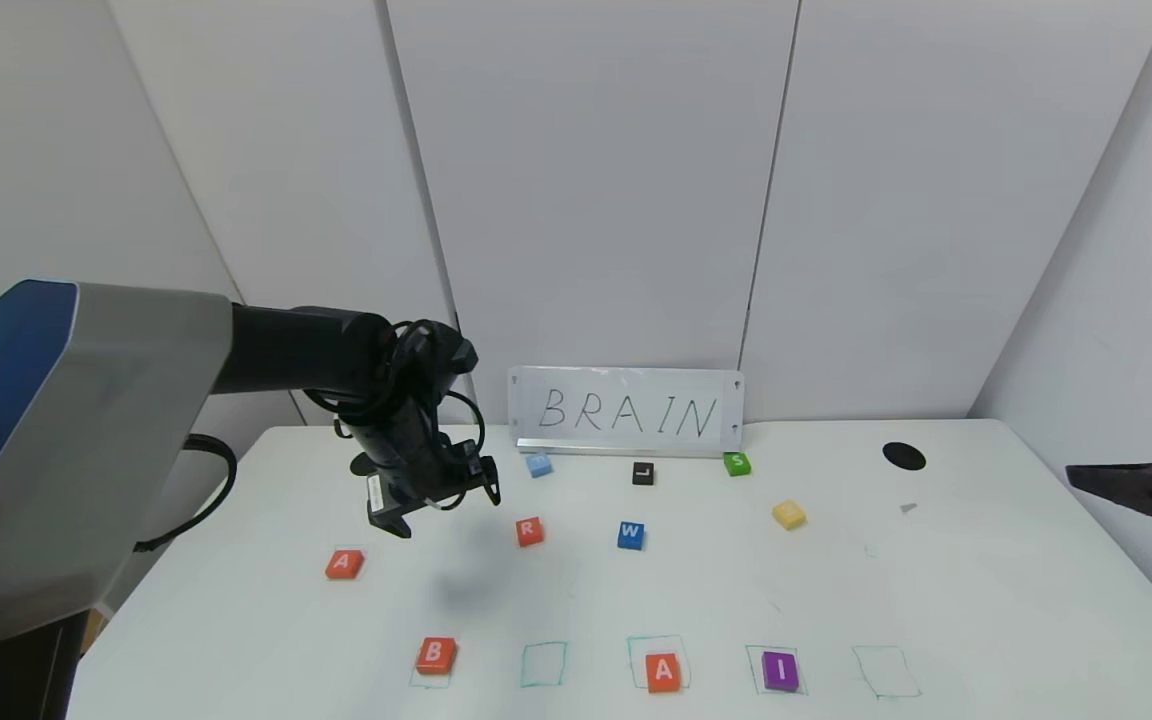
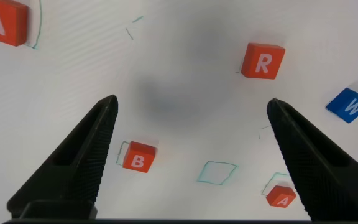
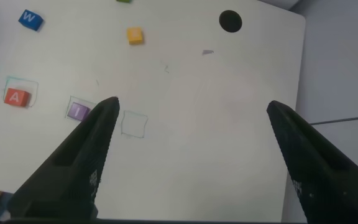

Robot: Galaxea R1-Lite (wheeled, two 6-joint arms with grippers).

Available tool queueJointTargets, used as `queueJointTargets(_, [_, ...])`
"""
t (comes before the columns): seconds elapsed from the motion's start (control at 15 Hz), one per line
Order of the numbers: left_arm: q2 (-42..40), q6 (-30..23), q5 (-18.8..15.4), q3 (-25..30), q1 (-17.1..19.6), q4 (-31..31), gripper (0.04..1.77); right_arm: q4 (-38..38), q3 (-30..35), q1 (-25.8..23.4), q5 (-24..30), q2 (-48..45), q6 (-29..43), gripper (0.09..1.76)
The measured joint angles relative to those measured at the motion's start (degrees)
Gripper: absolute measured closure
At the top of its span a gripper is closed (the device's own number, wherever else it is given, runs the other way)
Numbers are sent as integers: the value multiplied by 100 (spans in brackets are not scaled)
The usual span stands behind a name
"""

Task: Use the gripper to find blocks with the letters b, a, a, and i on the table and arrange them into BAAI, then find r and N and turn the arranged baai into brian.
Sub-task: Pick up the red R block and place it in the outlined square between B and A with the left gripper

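orange-red r point(image 1: 529, 531) beside open left gripper point(image 1: 433, 505)

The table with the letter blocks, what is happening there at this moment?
The left gripper hangs open and empty above the table, between the loose A and the R. In the front row of green squares, B, another A and I are placed; the second and fifth squares are bare. The right gripper is parked, open, at the right edge.
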Motion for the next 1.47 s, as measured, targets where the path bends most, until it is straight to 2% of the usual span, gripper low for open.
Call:
queueJointTargets(0.27, [335, -105, 69, -463, -272, 30, 11, 0, 35, 77, -50, -29, 0, 14])
queueJointTargets(0.4, [547, -60, 269, -660, -346, 39, 11, -2, 55, 144, -135, -29, 1, 14])
queueJointTargets(0.6, [829, 40, 325, -891, -391, 26, 10, -7, 80, 190, -143, -29, 1, 14])
queueJointTargets(0.8, [1000, 96, 347, -962, -518, -44, 10, -7, 90, 223, -143, -22, 4, 14])
queueJointTargets(1.0, [1102, 134, 572, -985, -669, -74, 10, -9, 101, 260, -182, -24, 1, 14])
queueJointTargets(1.47, [1257, 380, 775, -1023, -727, -325, 9, -9, 116, 284, -252, -29, 4, 14])
